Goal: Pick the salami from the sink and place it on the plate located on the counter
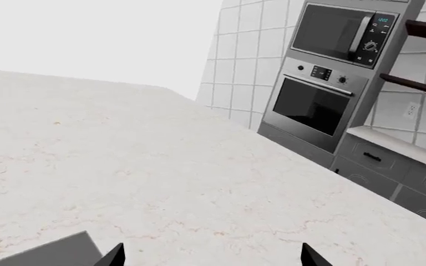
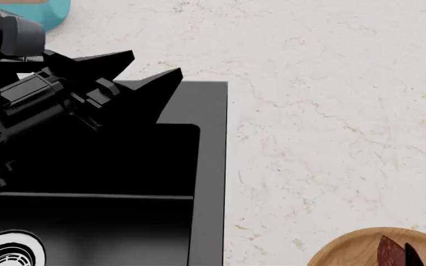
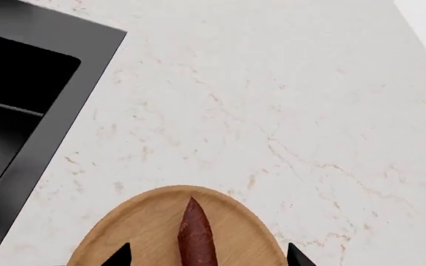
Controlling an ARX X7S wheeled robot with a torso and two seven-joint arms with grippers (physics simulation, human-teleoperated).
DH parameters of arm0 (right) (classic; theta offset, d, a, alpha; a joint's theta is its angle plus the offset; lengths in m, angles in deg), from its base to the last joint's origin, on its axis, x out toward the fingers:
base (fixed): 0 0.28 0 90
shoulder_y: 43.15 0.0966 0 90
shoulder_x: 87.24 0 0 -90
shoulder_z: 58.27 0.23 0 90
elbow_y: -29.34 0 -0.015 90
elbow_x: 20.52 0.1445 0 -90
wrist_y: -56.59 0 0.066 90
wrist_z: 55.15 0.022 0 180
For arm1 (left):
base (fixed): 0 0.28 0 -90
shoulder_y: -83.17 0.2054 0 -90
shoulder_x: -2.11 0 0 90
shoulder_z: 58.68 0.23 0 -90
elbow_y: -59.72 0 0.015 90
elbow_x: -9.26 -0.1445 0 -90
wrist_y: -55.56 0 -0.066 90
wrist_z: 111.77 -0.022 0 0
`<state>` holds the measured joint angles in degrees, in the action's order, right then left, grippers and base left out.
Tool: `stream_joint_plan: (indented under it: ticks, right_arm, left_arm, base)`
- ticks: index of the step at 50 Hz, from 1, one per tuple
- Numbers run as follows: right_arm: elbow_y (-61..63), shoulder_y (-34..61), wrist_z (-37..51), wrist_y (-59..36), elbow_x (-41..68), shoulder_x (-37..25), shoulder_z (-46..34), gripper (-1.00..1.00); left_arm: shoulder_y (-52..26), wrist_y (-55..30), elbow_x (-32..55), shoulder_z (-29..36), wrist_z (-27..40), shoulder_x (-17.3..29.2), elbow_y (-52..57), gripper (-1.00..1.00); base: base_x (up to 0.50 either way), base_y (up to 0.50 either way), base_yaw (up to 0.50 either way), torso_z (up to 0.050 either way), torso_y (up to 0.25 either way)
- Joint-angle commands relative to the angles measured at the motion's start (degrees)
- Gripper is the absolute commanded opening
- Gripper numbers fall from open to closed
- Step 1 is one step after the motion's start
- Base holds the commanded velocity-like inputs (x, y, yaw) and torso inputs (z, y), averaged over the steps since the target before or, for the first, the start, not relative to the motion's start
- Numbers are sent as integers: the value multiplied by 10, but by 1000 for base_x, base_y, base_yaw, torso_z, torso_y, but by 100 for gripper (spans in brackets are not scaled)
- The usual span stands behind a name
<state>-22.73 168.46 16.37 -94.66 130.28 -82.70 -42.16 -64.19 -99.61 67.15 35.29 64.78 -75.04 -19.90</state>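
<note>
A pale speckled worktop with faint tan veins fills most of the head view, and the black sink is sunk into its left side, the silver drain just showing at the lower left corner. In the lower right corner of that view sits the wooden plate, cut off by the frame edge, with the dark red salami lying on it. The right wrist view shows it better: the salami lies on the plate, its rounded tip pointing toward the plate's far rim, and the right pincer is spread wide, one dark fingertip showing on either side of the salami and neither touching it. The sink's rim runs along the left of that frame, well apart from the plate. The left pincer hangs over the sink's far corner at the upper left of the head view, fingers parted and holding nothing; in its own wrist view the left pincer shows as two tips above bare worktop. Beyond that stand a steel oven and a microwave against a white tiled wall. Something light blue peeks in at the head view's top left.
</note>
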Motion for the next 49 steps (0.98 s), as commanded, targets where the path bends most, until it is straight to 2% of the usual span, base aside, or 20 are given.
stream_joint_plan:
  ticks: [1, 7, 26, 28, 36, 43, 49]
  right_arm:
    - [16, 20, -127, 91, -139, -14, 22, 100]
    - [8, 28, -137, 133, -162, 3, 42, 100]
    - [-2, 85, -110, 162, -85, 92, 120, 100]
    - [2, 80, -113, 165, -86, 99, 121, 100]
    - [14, 50, -136, 188, -100, 120, 124, 100]
    - [24, 3, -180, 225, -141, 151, 119, 100]
    - [23, -16, -188, 244, -156, 186, 114, 100]
  left_arm:
    - [12, 36, -1, -1, 18, -9, 45, 100]
    - [17, 38, 2, -2, 20, -1, 59, 100]
    - [12, 15, 49, -33, 62, 13, 102, 100]
    - [12, 10, 37, -31, 95, 16, 126, 100]
    - [11, -41, 99, -71, 194, 32, 217, 100]
    - [5, -84, 207, -127, 299, 56, 281, 100]
    - [11, -90, 254, -151, 339, 75, 292, 100]
  base:
    - [0, 0, 0, 0, 0]
    - [0, 0, 0, 0, 0]
    - [0, 0, 0, 0, 0]
    - [0, 0, 0, 0, 0]
    - [0, 0, 0, 0, 0]
    - [0, 0, 0, 0, 0]
    - [0, 0, 0, 0, 0]
